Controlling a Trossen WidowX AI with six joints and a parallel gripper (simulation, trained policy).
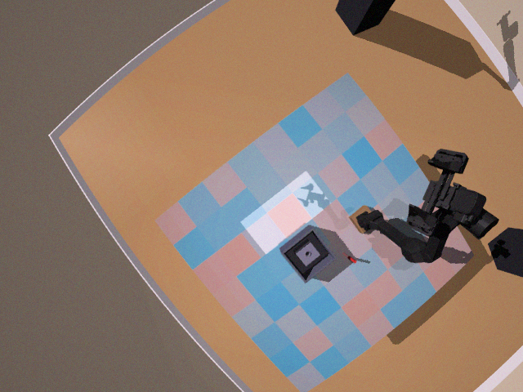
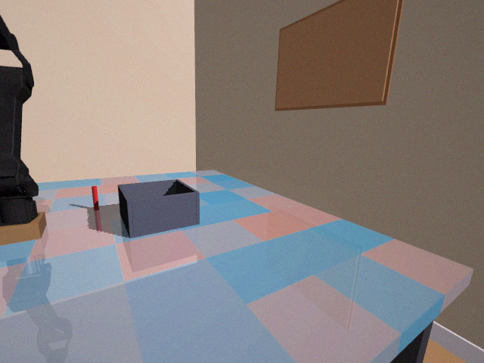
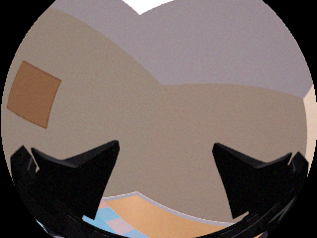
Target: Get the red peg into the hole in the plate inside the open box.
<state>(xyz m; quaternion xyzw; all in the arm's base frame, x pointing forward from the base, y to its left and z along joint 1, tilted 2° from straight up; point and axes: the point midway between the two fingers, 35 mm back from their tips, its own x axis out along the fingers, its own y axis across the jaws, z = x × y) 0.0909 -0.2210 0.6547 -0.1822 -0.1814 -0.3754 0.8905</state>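
Observation:
The red peg (image 1: 350,258) (image 2: 94,197) stands upright on the table, beside the open box and apart from it. The dark grey box (image 1: 292,265) (image 2: 164,214) stands on the table. In the top view the plate (image 1: 301,254) shows at its bottom, with an empty hole (image 1: 308,254) near the middle. My gripper (image 3: 167,148) is wide open with nothing between its fingers. In the top view the hand (image 1: 437,189) is up over the table's right edge, beyond the arm's base and well away from peg and box. The wrist view shows neither peg nor box.
The arm's base sits on a wooden block (image 1: 355,214) (image 2: 41,224) near the peg and box. The table top (image 1: 276,299) (image 2: 175,312) has blue and pink squares. A brown panel (image 2: 332,62) (image 3: 35,94) hangs on the wall. A dark block (image 1: 361,15) stands on the floor.

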